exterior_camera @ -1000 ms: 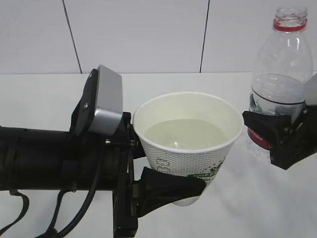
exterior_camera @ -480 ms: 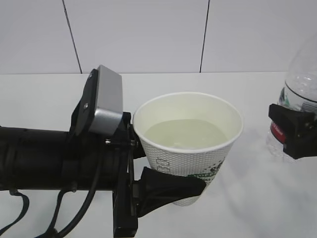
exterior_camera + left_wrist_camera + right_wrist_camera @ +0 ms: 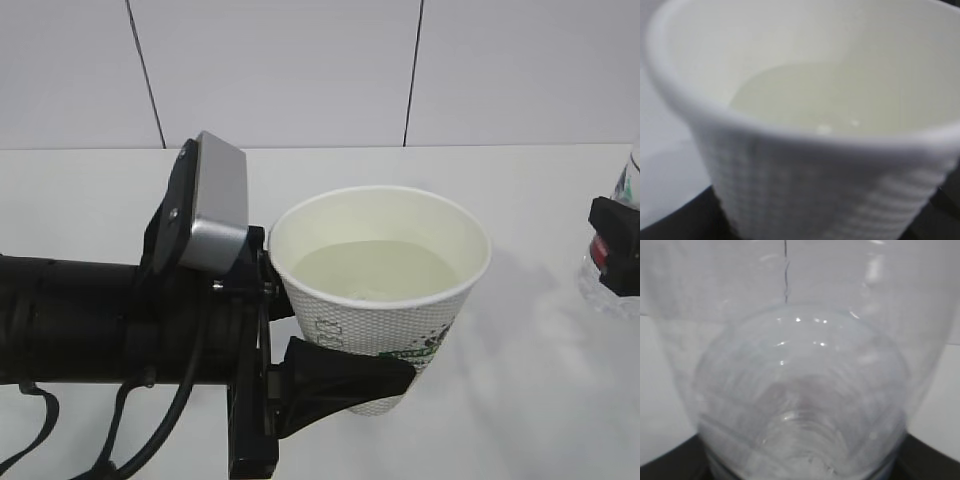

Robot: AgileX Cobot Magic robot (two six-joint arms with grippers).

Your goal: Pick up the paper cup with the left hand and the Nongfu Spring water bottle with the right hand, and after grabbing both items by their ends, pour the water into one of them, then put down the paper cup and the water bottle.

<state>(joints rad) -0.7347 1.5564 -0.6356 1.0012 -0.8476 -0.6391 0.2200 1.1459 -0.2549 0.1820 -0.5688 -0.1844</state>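
Exterior view first: on the left we've got the left hand's pincer [image 3: 335, 345] clamped round the paper cup [image 3: 385, 300], holding it upright well above the white table [image 3: 520, 400], with water [image 3: 375, 270] sitting well up inside. The left wrist view is basically all cup [image 3: 805, 165], blurry but clearly full-ish. Way over at the right edge, the right hand's pincer [image 3: 615, 245] is gripping the Nongfu Spring water bottle [image 3: 628, 180], mostly cut off. In the right wrist view we see the clear bottle with water inside, the dark fingertips at the lower corners, and the white table and wall behind.
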